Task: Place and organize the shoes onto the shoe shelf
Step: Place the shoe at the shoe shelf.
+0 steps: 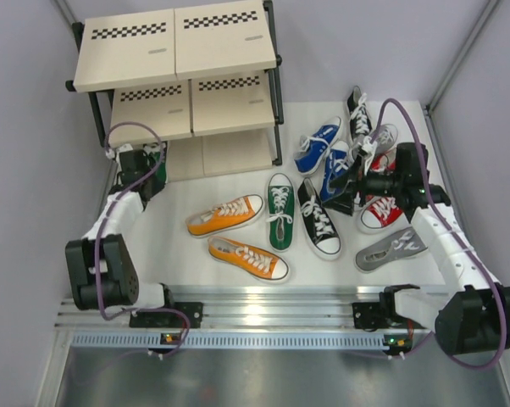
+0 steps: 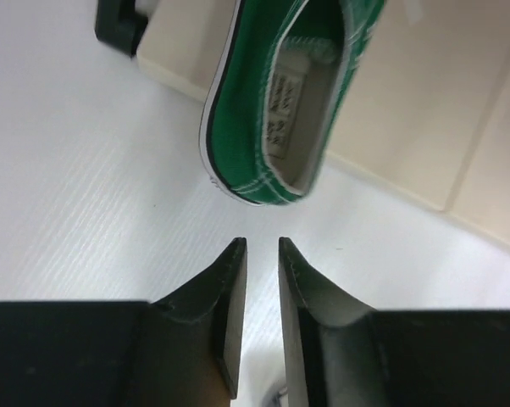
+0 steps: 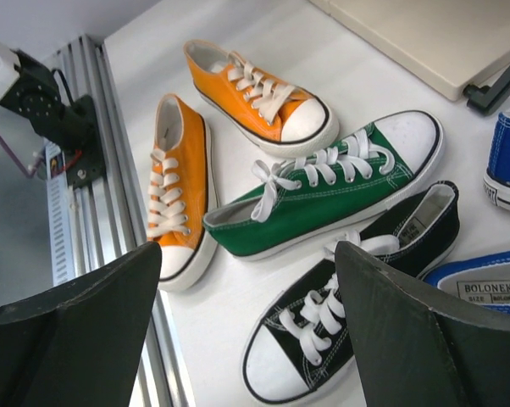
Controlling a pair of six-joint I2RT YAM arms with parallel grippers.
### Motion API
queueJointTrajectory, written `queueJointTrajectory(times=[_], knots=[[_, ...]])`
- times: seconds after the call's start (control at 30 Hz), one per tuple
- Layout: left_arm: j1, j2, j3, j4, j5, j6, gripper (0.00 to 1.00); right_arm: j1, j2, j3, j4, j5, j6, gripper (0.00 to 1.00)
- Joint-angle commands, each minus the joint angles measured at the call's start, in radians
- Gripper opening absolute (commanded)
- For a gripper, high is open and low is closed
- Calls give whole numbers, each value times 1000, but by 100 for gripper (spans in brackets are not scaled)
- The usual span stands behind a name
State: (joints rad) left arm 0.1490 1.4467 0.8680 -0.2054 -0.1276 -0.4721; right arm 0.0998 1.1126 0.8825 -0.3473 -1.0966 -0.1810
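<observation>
where shoes [image 1: 279, 212] litter white table [image 1: 177, 193] amid grey walls [image 1: 30, 161], left gripper [image 2: 262, 248] barely parted, right gripper [image 3: 248, 254] wide, both empty.

a white, faintly ribbed table [image 1: 196, 254] fills the enclosure. plain pale lavender-grey walls [image 1: 26, 127] close it on the left, back and right, with slim metal posts [image 1: 462, 51] at the back corners. a bright aluminium rail [image 1: 263, 309] runs along the near edge.

Strewn beside black-framed, beige-boarded three-tier shoe shelf [image 1: 174, 42]: white-laced canvas sneakers [image 1: 279, 212] in six colours; one green sneaker [image 2: 280, 102] heel-out at lowest board.
</observation>
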Motion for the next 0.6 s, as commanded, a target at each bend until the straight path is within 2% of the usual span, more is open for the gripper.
queueJointTrajectory(times=[0.0,0.1,0.23,0.27,0.3,0.37,0.57], knots=[[6,-186,-4,42,31,3,28,-11,4,79,-148,4,-199,84],[3,-302,-24,5,42,7,39,6,16,113,-260,40,-311,84],[4,-474,-72,-84,112,-3,65,78,58,148,-347,145,-377,84],[4,-503,-84,-101,121,-10,75,136,70,165,-357,220,-377,84],[4,-531,-93,-114,164,-26,80,167,97,173,-366,256,-374,84],[4,-620,-127,-144,224,-43,86,252,133,196,-366,347,-333,84],[4,-776,-170,-181,373,-137,93,443,254,228,-222,647,-88,86]])
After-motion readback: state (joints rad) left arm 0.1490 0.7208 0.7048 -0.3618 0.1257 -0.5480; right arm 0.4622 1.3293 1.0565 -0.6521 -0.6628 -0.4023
